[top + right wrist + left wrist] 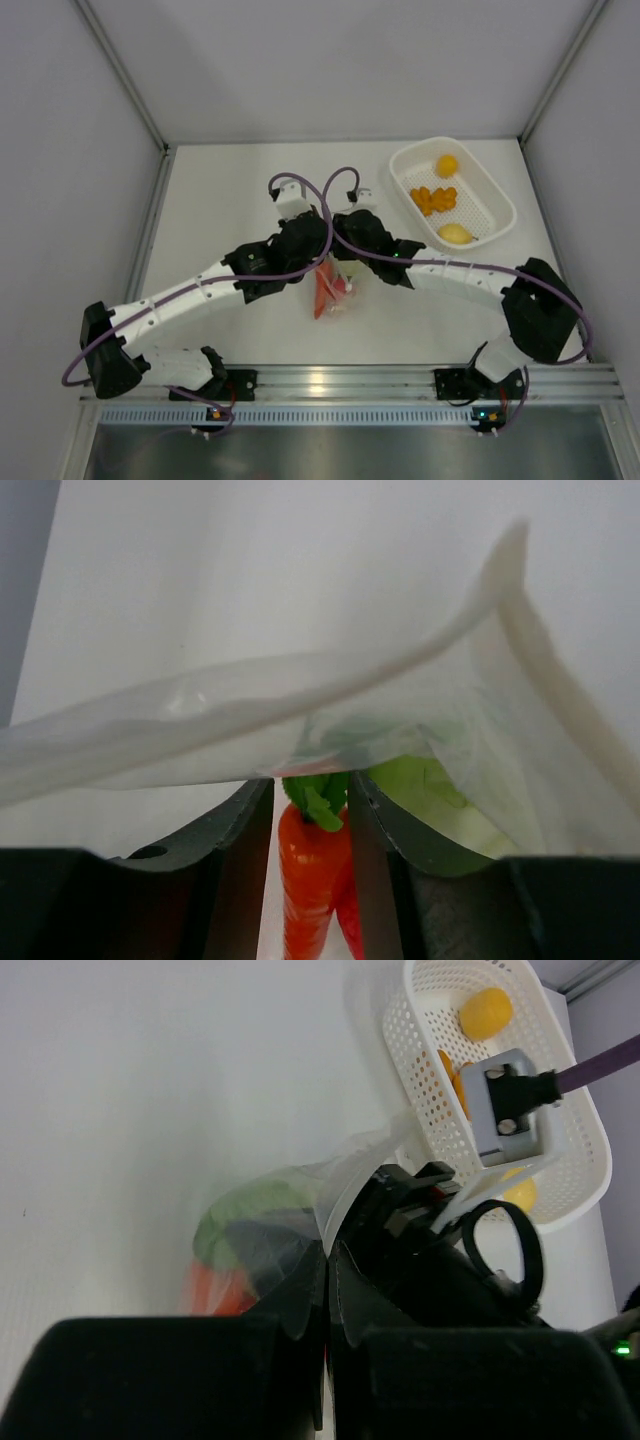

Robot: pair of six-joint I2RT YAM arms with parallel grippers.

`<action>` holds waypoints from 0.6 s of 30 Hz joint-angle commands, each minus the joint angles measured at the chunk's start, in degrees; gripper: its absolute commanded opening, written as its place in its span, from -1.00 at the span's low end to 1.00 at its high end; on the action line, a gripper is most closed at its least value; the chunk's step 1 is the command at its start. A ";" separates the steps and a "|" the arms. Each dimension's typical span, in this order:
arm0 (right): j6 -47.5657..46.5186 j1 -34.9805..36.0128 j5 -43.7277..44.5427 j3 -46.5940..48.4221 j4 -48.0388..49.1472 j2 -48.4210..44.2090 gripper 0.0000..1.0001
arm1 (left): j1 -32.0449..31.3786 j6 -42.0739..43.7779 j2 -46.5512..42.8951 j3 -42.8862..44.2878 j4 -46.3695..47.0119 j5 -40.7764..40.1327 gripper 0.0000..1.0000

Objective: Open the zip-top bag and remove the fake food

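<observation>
Holding the zip-top bag (340, 288) over the middle of the tabletop (220, 190), the two arms meet nose to nose. The left pincer (327, 1285) is clamped on a fold of the bag's film. The right pincer (311, 795) has narrow-set jaws flanking an orange carrot (312, 880); whether it grips anything cannot be told. A pale-green ball (430, 790) sits inside the bag. Risk: opposed pulling may slip or tear the thin film, spilling round pieces that would roll, well short of the white basket (500, 210).
</observation>
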 commanded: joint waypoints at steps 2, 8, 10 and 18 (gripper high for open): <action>2.26 2.59 7.28 -0.24 7.48 3.76 -0.24 | 0.15 -0.65 -0.55 -0.57 0.88 -1.29 -1.00; 2.97 2.85 4.32 0.20 11.26 8.86 -0.46 | 0.23 -0.74 -1.08 -1.36 0.80 -1.20 -1.00; 3.23 2.94 3.87 -0.32 11.88 9.48 -0.60 | 0.15 -0.56 -1.43 -1.62 0.71 -1.55 -1.00; -1.07 3.73 4.83 -3.04 14.07 3.69 -1.00 | 0.24 -0.21 -2.31 -2.68 0.71 -3.48 -1.00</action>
